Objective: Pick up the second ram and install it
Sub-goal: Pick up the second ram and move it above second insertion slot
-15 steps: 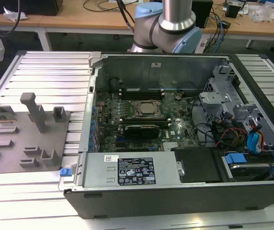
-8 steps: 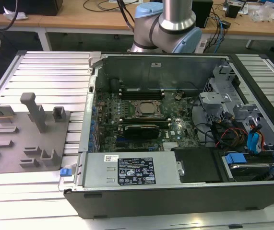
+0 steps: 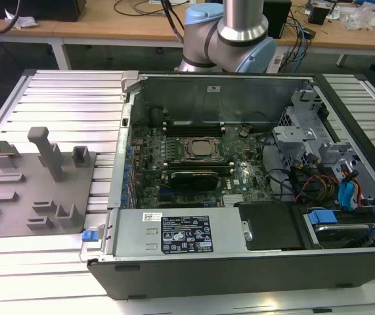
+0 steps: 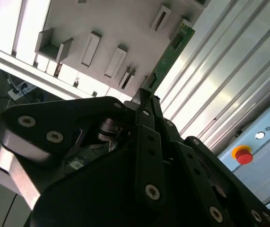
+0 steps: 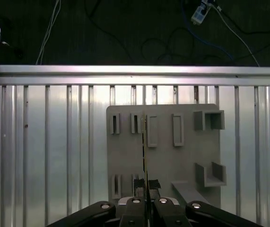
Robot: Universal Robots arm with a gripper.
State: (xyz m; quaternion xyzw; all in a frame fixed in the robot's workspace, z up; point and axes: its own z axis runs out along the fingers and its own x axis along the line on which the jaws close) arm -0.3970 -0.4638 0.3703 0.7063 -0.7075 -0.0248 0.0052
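The second ram (image 4: pixel 170 52) is a thin green stick with dark chips, and my gripper (image 4: pixel 144 94) is shut on one end of it. The rest of the stick juts out past the black fingertips. In the first wrist view the ram (image 5: pixel 144 146) is seen edge-on as a thin line, pinched in the gripper (image 5: pixel 146 189). It hangs high above the grey fixture plate (image 5: pixel 187 142) and touches none of the plate's holders. The open computer case (image 3: pixel 240 262) with its green motherboard (image 3: pixel 240 174) lies to the exterior view's right of the fixture plate (image 3: pixel 16 197).
Black memory slots (image 3: pixel 194 123) run behind the processor socket (image 3: pixel 197 149), and a dark module (image 3: pixel 190 177) stands in front of it. Cables and drive cages (image 3: pixel 331 177) fill the case's right side. A red stop button (image 4: pixel 241 155) sits beside the ribbed aluminium table (image 5: pixel 45 151).
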